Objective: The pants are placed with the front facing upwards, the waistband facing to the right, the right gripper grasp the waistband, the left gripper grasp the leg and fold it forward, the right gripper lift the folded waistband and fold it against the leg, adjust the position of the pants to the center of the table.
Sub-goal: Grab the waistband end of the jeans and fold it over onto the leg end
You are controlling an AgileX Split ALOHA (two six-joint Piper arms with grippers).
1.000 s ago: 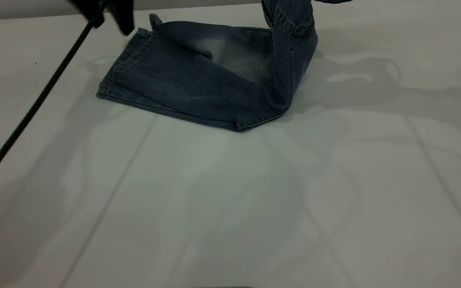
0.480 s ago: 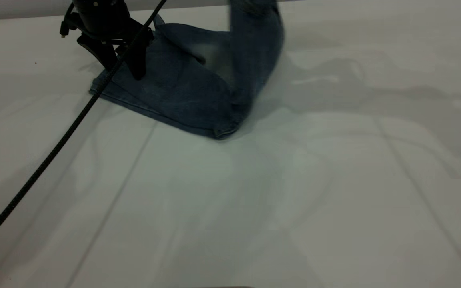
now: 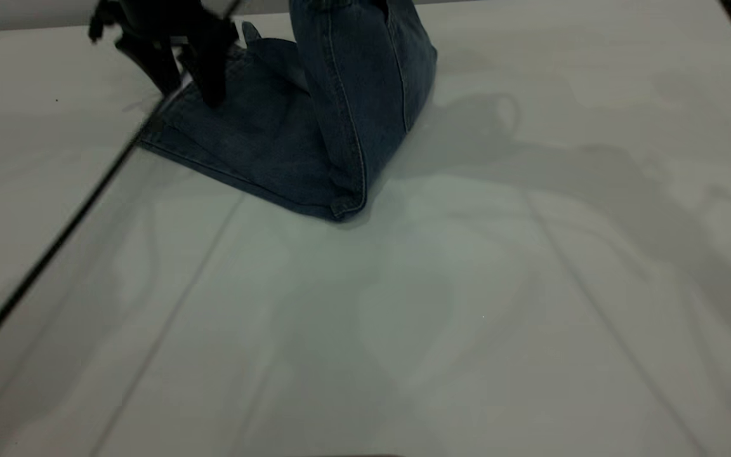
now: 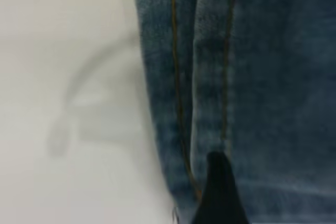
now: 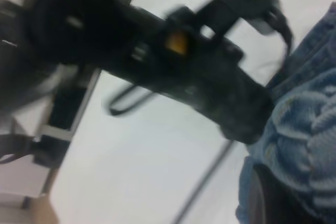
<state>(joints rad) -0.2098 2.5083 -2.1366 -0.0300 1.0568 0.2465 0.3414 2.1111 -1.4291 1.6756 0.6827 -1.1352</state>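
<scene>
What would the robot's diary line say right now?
stage: second fold | right gripper: lifting waistband over legs | left gripper: open, above leg hems | pants: far side of table

The scene is dimly and evenly lit — soft, overlapping shadows are cast across the table [image 3: 467,285], darkest just beside the pants [image 3: 315,133]. Motion blur is seen on the left gripper [image 3: 181,95] and its cable [image 3: 42,266] — both wrist views are rendered soft.
</scene>
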